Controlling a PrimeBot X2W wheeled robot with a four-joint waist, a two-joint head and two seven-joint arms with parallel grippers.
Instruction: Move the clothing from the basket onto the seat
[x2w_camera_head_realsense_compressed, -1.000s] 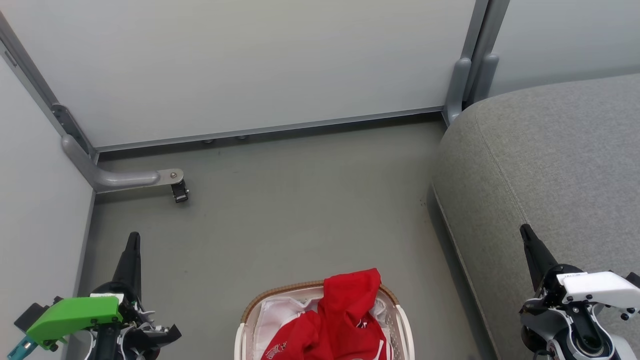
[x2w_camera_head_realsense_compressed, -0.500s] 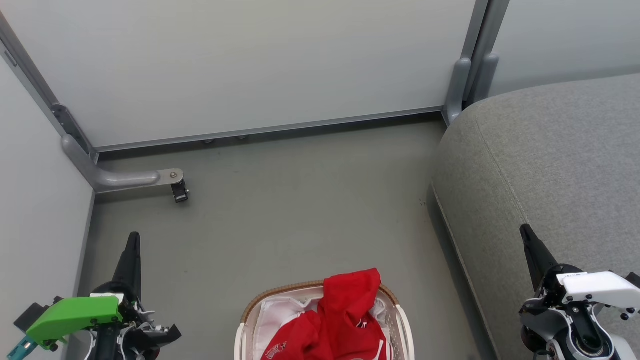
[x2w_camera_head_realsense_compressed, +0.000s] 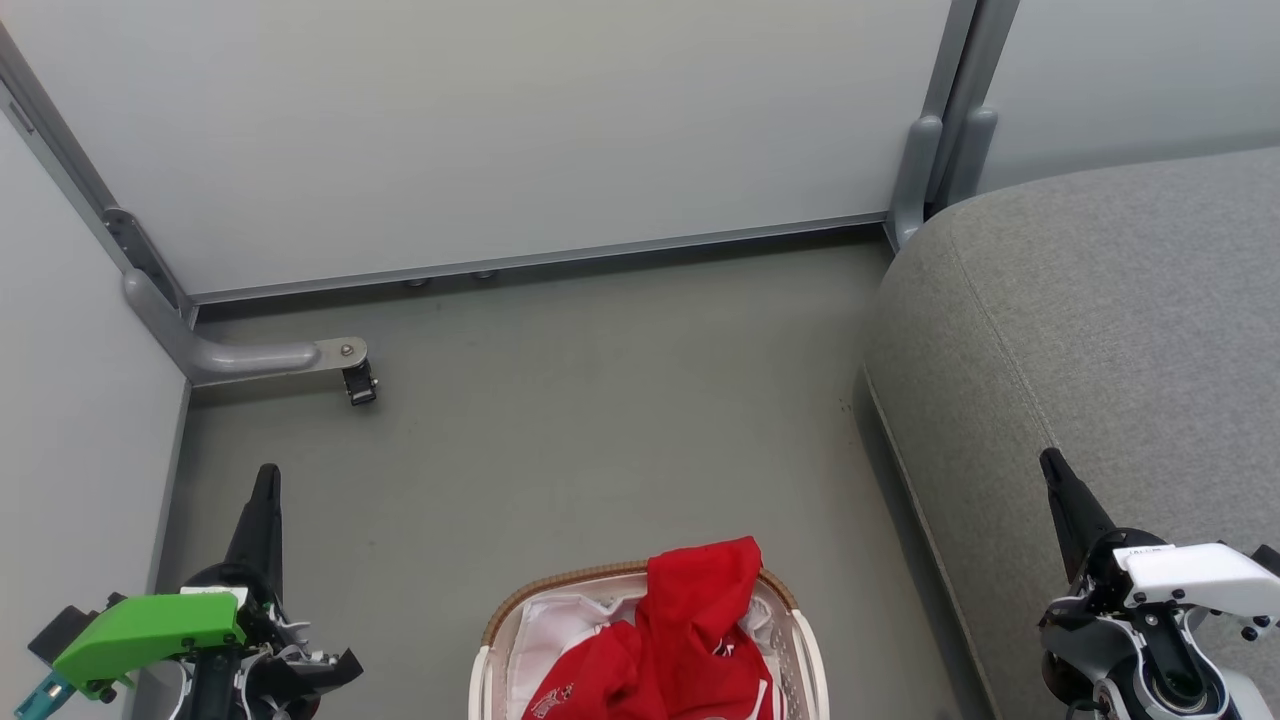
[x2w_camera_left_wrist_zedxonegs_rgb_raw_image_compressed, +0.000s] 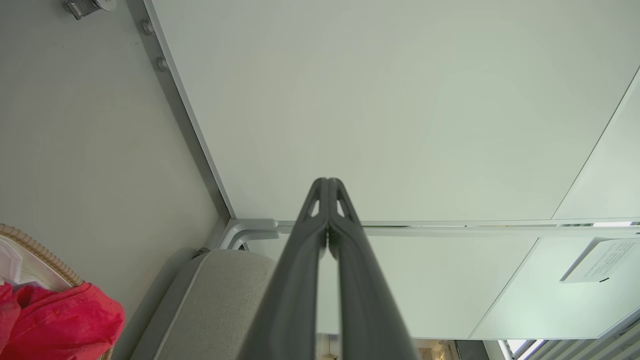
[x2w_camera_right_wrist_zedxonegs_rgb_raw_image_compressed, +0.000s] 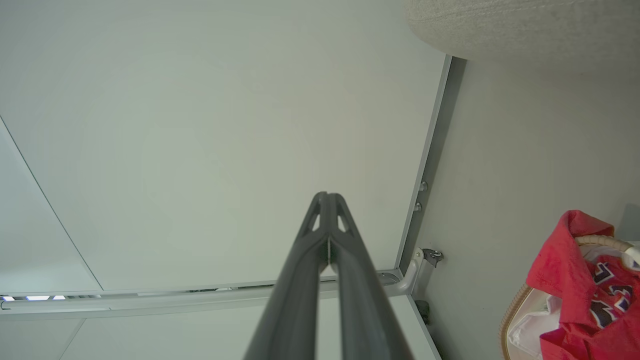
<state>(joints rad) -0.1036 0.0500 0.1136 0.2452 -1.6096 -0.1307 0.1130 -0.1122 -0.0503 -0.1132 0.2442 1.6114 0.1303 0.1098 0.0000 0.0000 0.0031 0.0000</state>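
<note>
Both pairs of jaws, in the lower corners, are pressed together and empty, with the red clothing (x2w_camera_head_realsense_compressed: 690, 640) heaped in the laundry basket (x2w_camera_head_realsense_compressed: 548, 588) at bottom centre, so the first pick looks pending: part one pair and reach in, before carrying anything to the grey seat (x2w_camera_head_realsense_compressed: 1100, 300) at right.

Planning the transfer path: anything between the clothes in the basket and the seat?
Nothing visible. The clothing lies in the basket, part draped over its rim; a strip of floor separates it from the seat to the right. The right claw is shut, holding nothing.
</note>
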